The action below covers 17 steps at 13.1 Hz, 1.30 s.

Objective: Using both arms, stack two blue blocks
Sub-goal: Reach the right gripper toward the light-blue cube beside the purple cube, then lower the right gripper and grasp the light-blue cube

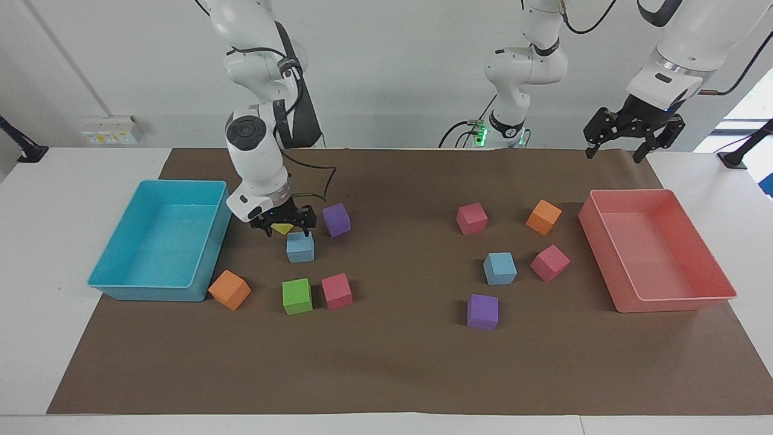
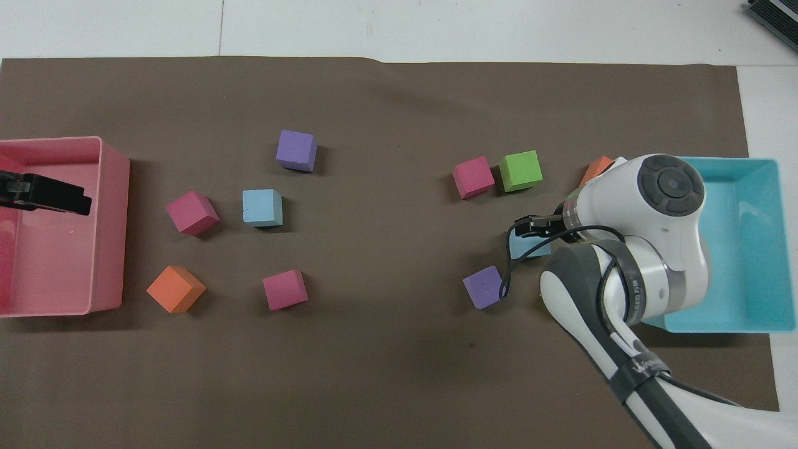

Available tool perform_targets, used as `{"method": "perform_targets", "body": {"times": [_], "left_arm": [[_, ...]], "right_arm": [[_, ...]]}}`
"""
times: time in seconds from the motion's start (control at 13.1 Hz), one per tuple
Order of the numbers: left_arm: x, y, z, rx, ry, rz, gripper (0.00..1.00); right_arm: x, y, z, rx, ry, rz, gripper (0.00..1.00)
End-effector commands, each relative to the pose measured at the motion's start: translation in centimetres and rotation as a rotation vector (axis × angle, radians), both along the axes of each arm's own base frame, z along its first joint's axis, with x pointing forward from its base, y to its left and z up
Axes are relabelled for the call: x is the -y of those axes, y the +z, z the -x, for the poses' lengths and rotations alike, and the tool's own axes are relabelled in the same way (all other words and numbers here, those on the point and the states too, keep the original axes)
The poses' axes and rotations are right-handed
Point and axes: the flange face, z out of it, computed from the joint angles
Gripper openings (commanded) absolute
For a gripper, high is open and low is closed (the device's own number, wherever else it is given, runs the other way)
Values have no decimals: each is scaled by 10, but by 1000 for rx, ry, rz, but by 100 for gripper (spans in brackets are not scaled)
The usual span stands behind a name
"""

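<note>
A: Where are the grippers?
B: Right gripper (image 1: pixel 282 224), fingers spread, low over one blue block (image 1: pixel 300 247) beside the turquoise tray (image 1: pixel 121 284); left gripper (image 1: pixel 628 138) waits, spread, above the pink tray (image 1: pixel 676 302).
A: The other blue block (image 1: pixel 500 268)?
B: On the surface near the pink tray; both trays hold nothing.

We see two white jointed arms, glossy rounded shells, dark grey bands at the joints. Right arm (image 1: pixel 256 157) has a round dark grey cap on the wrist, a loose black cable looping beside it, and a black strap with white lettering on the forearm. Both tools, right tool (image 1: pixel 283 226) and left tool (image 1: pixel 628 142), are black.
</note>
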Motion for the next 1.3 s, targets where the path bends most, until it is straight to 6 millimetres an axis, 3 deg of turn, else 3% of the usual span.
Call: {"method": "perform_targets", "body": {"times": [0.0,0.76,1.22], "left_arm": [[-3,4,0,-2,14,3,100],[-3,4,0,-2,14,3,100],[-3,3,0,-4,14,3,100]], "right_arm": [[-11,-22,2,25,-11,-17,100],[-5,-69,17,39,16,-29,100],[-5,-78,17,34,16,-26,100]]}}
